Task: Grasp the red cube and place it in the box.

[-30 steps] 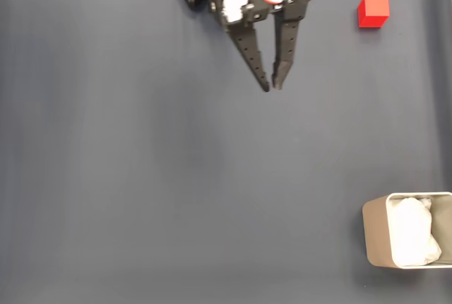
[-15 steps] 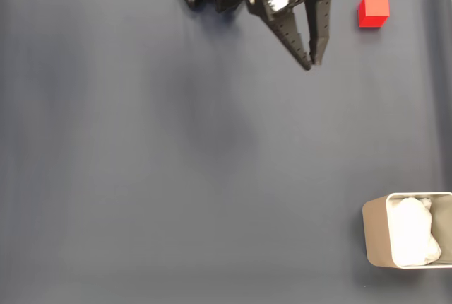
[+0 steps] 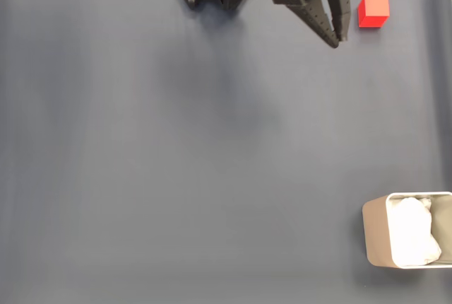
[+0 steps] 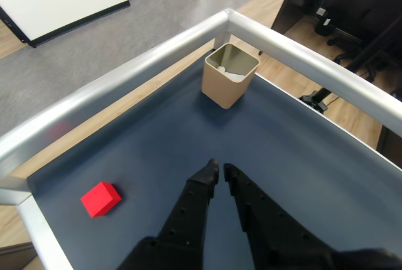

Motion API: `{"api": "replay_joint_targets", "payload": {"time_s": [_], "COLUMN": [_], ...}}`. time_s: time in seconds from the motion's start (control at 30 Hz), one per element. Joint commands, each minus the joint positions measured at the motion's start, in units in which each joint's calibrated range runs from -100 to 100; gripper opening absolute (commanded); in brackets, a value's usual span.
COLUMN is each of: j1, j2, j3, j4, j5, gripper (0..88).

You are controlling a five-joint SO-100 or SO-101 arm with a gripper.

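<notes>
The gripper (image 3: 339, 41) hangs over the dark mat (image 3: 176, 162) near its top edge in the fixed view, just to the left of the red cube (image 3: 373, 10). Its two black fingers are almost together, with only a thin gap between the tips, and they hold nothing. The tips point down and to the right in that view, beside the cube and not around it.

In the wrist view the gripper (image 4: 218, 171) points to the middle of the mat, and the red cube (image 4: 100, 199) lies to its left, near the metal rail (image 4: 125, 72) at the corner. So the fingers are not yet turned toward the cube. I judge that the arm is in the approach step: it needs to open wide, turn toward the cube and go down over it.

The box (image 3: 395, 244) stands well apart, at the lower right corner of the mat in the fixed view, upright and with white crumpled paper (image 3: 412, 239) inside. In the wrist view the box (image 4: 229, 81) is straight ahead near the far rail. Its open top faces up, so it is probably placed there to let the cube drop in from above.
</notes>
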Motion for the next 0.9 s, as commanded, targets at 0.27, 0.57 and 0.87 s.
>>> {"api": "replay_joint_targets", "payload": {"time_s": [0.27,0.57,0.87], "j1": [-9.5,-16.1,-22.5], "j2": [-4.8,-5.3,-3.8], "j3": [3.9,5.6,6.8], "j4": [-0.1,0.8,0.8], "j5": [0.3,0.5,0.1], "gripper": [0.0,0.0,0.0]}}
